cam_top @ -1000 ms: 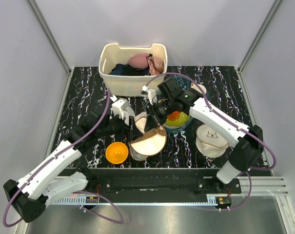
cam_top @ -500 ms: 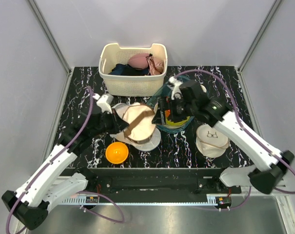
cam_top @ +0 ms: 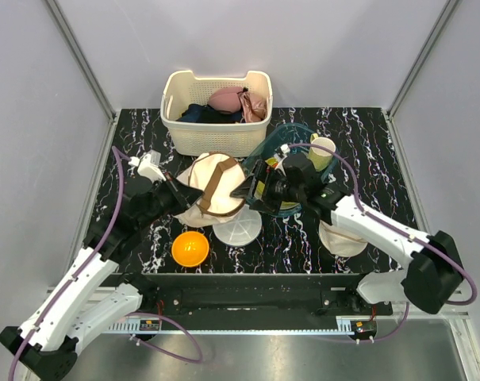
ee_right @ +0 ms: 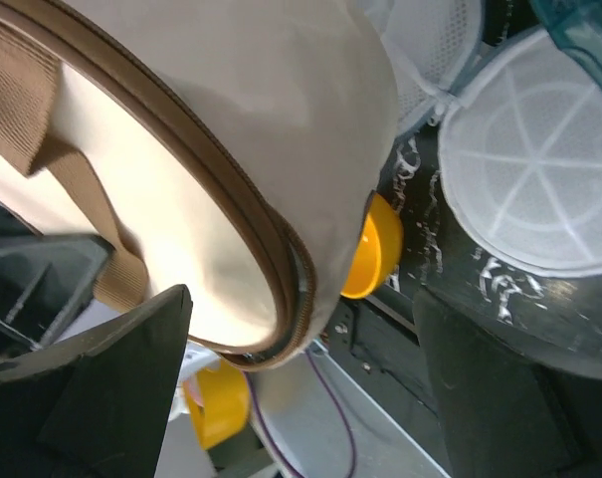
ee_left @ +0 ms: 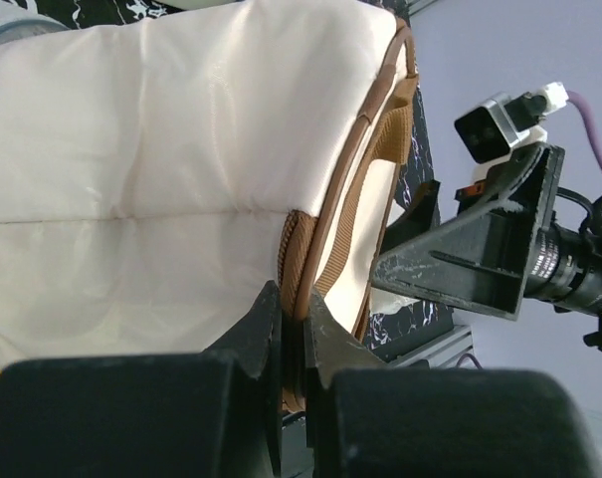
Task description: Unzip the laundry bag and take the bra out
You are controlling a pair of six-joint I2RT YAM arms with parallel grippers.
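The cream-beige laundry bag is held off the table, tilted on edge, its brown zipper band across it. My left gripper is shut on that band at the bag's left rim; in the left wrist view the fingers pinch the brown band. My right gripper stands open at the bag's right side. In the right wrist view the bag's zippered rim hangs between the spread fingers, untouched. The bra lies in the cream basket.
A white mesh dome lies under the bag, an orange bowl to its left. A cream basket of clothes stands behind. A blue tub, a cup and a white round bag sit to the right.
My left gripper shut on the bag's band and carried the bag back and left off the table, uncovering the mesh dome. My right gripper opened and came to the bag's right rim.
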